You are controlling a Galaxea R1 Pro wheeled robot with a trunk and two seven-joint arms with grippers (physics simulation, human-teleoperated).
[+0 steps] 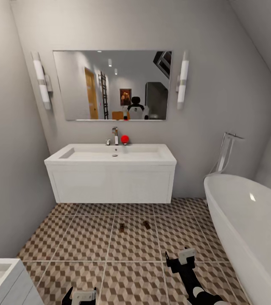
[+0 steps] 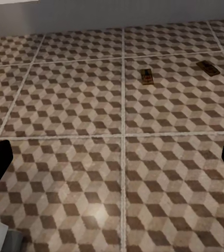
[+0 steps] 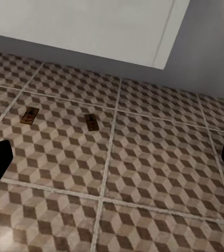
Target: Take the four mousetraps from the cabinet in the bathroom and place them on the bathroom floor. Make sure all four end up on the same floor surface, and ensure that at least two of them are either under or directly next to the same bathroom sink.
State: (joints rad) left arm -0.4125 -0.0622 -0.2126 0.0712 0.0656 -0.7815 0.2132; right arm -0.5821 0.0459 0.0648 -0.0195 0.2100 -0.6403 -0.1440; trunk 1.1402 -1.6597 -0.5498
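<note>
Where tiles lie — two mousetraps (image 1: 121,227) (image 1: 146,224)

Bathroom floor (image 1: 84,241), cube-pattern tiles in brown, beige, white, pale grout lines. 2 mousetraps flat on it, on the same tile, just in front of the sink unit: left mousetrap (image 1: 121,228), right mousetrap (image 1: 146,224) at its 3 o'clock, near but apart. Bathtub base meets the floor at 3 o'clock.

Two mousetraps (image 1: 121,227) (image 1: 146,224) lie on the bathroom floor (image 1: 84,241), before one bathroom sink (image 1: 112,178), one mirror (image 1: 112,84), two wall lights (image 1: 41,80) (image 1: 182,79) and one bathtub (image 1: 254,228).
</note>
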